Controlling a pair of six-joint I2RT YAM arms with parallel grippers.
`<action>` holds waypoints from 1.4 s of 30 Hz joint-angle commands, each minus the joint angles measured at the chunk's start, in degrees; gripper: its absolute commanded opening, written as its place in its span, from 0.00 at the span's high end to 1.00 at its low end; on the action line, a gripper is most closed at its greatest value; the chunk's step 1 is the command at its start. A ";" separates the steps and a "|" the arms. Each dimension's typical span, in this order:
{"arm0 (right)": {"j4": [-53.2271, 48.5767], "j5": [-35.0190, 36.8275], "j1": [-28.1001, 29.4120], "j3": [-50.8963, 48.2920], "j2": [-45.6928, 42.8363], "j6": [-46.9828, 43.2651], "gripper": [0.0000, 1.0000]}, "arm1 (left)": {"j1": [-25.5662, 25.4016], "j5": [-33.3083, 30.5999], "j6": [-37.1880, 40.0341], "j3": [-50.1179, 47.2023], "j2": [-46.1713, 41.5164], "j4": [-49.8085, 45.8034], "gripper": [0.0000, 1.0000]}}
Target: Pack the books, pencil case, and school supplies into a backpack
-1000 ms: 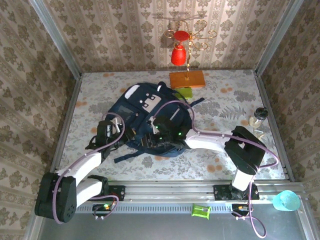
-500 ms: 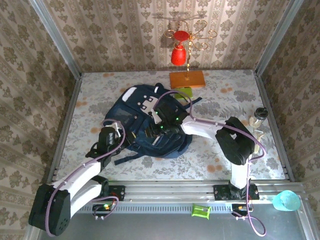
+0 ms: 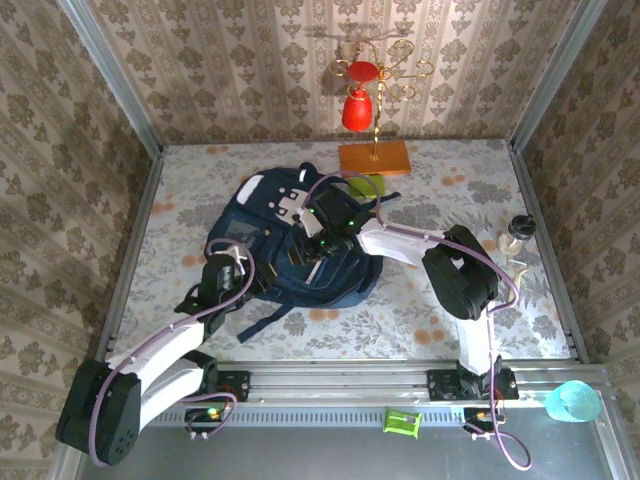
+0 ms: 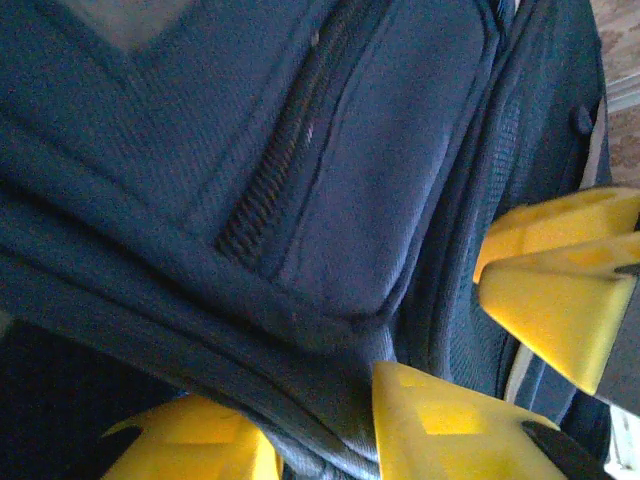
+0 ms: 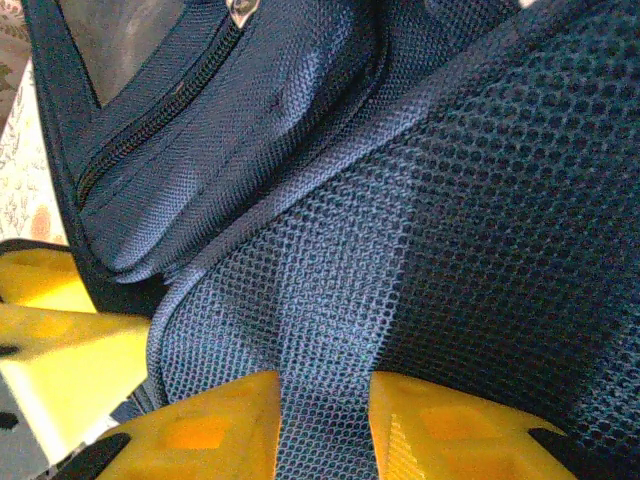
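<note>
The navy backpack (image 3: 268,222) lies at the middle of the table, straps trailing toward me. My left gripper (image 3: 240,266) is at its near left edge; in the left wrist view its yellow fingers (image 4: 440,430) stand apart with a fold of the backpack (image 4: 300,200) lying between them. My right gripper (image 3: 326,238) sits on top of the bag, and its fingertips (image 5: 200,435) stand apart over the blue mesh of the backpack (image 5: 420,220). A light green school supply (image 3: 367,184) lies behind the bag. The books and the pencil case are hidden.
An orange slab (image 3: 375,158) with a gold stem and a red bell (image 3: 357,108) stands at the back. A small bottle (image 3: 517,232) is at the right edge. A teal cup (image 3: 572,400) and a green piece (image 3: 402,421) sit by the front rail.
The right gripper has travelled back a little across the bag. The left gripper followed inward and its fingers have parted.
</note>
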 commanded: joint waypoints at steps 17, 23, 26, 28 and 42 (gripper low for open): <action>5.20 3.25 -1.69 -6.58 -4.16 0.05 0.68 | 10.04 9.23 3.08 -0.19 2.77 -0.31 0.58; 7.18 3.80 -0.96 -9.70 -10.11 2.07 0.65 | 10.54 10.15 2.82 -0.64 7.09 4.09 0.71; 8.09 5.48 0.84 -12.61 -13.94 3.64 0.65 | 10.53 10.87 2.55 -0.55 8.18 5.43 0.76; 9.82 6.42 2.48 -14.99 -15.93 5.57 0.64 | 10.53 11.25 2.65 -0.26 8.35 5.43 0.83; 39.75 17.67 17.55 -25.20 -12.48 30.63 0.53 | 9.23 16.92 -4.03 0.99 -1.09 2.84 1.00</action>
